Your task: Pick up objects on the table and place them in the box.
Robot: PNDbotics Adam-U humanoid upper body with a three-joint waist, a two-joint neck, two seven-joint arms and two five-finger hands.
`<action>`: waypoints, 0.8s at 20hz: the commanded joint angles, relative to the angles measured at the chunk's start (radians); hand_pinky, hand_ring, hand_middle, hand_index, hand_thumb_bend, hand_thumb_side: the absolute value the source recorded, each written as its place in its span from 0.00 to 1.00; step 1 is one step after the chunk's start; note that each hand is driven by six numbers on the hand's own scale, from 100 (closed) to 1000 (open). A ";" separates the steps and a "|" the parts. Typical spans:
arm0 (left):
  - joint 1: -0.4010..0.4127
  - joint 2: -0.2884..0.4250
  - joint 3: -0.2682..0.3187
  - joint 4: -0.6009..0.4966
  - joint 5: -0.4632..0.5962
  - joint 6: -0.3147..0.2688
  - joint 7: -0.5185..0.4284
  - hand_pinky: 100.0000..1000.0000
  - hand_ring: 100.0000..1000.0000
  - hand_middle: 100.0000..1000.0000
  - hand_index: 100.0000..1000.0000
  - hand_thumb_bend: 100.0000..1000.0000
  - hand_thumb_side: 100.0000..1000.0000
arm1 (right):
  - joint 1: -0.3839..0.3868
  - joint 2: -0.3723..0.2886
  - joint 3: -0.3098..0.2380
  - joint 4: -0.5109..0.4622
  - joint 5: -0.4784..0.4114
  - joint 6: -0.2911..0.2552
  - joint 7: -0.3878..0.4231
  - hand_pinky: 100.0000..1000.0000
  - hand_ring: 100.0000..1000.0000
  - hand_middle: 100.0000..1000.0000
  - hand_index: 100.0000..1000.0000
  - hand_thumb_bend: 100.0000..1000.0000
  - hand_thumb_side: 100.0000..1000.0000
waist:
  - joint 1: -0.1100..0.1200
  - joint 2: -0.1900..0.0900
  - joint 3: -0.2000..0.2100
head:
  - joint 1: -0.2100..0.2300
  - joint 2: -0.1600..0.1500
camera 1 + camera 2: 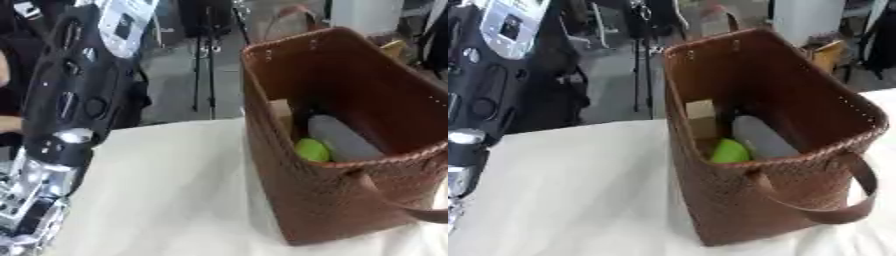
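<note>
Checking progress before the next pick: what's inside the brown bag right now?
Inside the brown bag, a green round thing lies at the bottom, beside a grey object and a tan boxy item. The near wall hides whatever lies lower down.

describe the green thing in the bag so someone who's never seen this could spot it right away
Find the tall brown woven bag standing on the white table. Look down inside, at the bottom near its front wall: the green thing lies there between a tan box and a grey object. It is the only bright, rounded item inside.
</note>
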 commanded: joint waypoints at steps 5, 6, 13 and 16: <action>-0.045 -0.025 -0.011 0.093 -0.020 -0.066 0.084 0.16 0.21 0.22 0.49 0.00 0.07 | -0.023 -0.042 0.016 -0.012 -0.022 -0.110 -0.107 0.76 0.71 0.64 0.69 0.00 0.80 | 0.009 -0.008 -0.028 | 0.023 -0.027; -0.045 -0.030 -0.014 0.112 -0.014 -0.082 0.097 0.16 0.21 0.22 0.49 0.00 0.08 | -0.025 -0.043 0.017 -0.012 -0.023 -0.110 -0.107 0.76 0.71 0.64 0.70 0.00 0.80 | 0.011 -0.007 -0.031 | 0.024 -0.028; -0.037 -0.056 -0.028 0.222 0.036 -0.173 0.097 0.12 0.21 0.21 0.48 0.00 0.18 | -0.038 -0.049 0.025 -0.012 -0.025 -0.103 -0.107 0.76 0.71 0.64 0.70 0.00 0.80 | 0.023 0.000 -0.043 | 0.025 -0.031; -0.028 -0.064 -0.031 0.266 0.082 -0.206 0.056 0.11 0.21 0.21 0.48 0.00 0.18 | -0.042 -0.049 0.026 -0.012 -0.023 -0.100 -0.107 0.76 0.71 0.64 0.70 0.00 0.80 | 0.026 0.002 -0.044 | 0.023 -0.034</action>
